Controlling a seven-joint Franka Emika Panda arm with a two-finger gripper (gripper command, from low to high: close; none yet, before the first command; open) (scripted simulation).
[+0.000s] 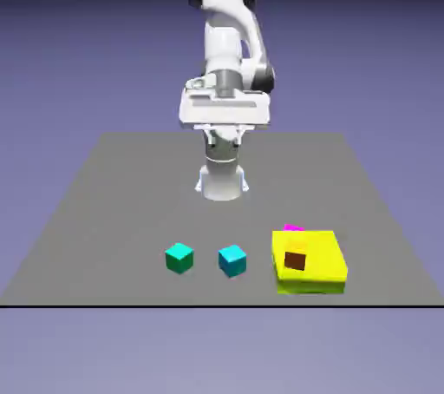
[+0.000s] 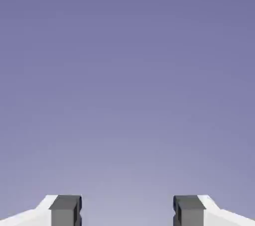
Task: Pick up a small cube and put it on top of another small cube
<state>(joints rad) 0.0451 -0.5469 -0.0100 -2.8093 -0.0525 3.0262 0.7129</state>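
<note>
Table: a flat grey table (image 1: 104, 210) in front of a plain blue-violet wall
Pink cube: the small pink cube (image 1: 293, 228) hides behind the big yellow block (image 1: 310, 262), only its top shows
Teal cubes: two teal cubes (image 1: 179, 258) (image 1: 232, 260) sit apart, near the front
Feel: looks light and hard; grab two flat sides
Arm: folded up high, far from the cubes
Gripper: the gripper (image 2: 127, 212) has its tips wide apart, holding nothing
</note>
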